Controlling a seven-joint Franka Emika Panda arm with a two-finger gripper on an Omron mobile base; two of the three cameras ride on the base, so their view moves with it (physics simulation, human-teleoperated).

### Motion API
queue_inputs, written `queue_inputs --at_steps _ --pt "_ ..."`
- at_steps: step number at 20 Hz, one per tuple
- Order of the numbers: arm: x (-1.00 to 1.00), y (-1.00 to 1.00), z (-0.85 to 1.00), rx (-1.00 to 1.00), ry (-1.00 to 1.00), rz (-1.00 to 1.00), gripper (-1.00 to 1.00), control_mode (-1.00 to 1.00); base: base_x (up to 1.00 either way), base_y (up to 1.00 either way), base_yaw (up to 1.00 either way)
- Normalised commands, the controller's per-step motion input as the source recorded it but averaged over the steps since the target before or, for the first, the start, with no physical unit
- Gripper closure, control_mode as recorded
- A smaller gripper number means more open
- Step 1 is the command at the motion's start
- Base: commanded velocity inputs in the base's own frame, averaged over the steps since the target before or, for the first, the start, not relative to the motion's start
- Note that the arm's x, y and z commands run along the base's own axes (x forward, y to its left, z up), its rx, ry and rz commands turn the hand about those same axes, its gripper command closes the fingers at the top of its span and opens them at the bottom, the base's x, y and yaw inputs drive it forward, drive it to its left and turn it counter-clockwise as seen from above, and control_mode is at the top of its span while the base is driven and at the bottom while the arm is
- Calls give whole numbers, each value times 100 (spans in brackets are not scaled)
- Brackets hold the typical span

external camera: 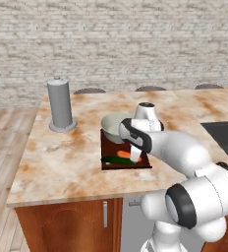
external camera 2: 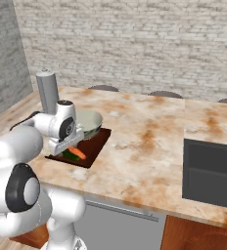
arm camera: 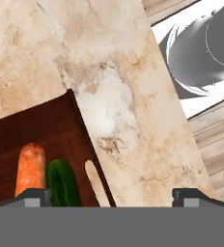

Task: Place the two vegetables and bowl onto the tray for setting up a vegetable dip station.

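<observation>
The dark reddish-brown tray (external camera: 112,147) (external camera 2: 97,141) (arm camera: 46,128) lies on the marble counter near its front edge. The pale bowl (external camera: 113,125) (external camera 2: 89,121) rests at the tray's far end. An orange carrot (external camera: 125,155) (external camera 2: 78,153) (arm camera: 31,169) and a dark green vegetable (external camera: 113,160) (external camera 2: 68,156) (arm camera: 63,184) lie side by side on the near end. My gripper (external camera: 135,156) (external camera 2: 65,148) (arm camera: 111,198) hovers just above them, over the tray's edge. It is open and holds nothing.
A tall grey cylinder (external camera: 61,104) (external camera 2: 46,92) stands at the counter's back left. A dark recessed appliance (external camera: 224,134) (external camera 2: 211,171) sits in the counter to the right. Stool tops (external camera: 89,91) line the far edge. Bare marble (external camera 2: 140,141) spreads right of the tray.
</observation>
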Motion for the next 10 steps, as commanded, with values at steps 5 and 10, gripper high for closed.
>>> queue_inputs --at_steps 5,10 --pt "-43 5 22 0 10 -19 -100 -100 0 0 0" --pt "-48 2 16 1 3 -35 -100 -100 0 0 0"
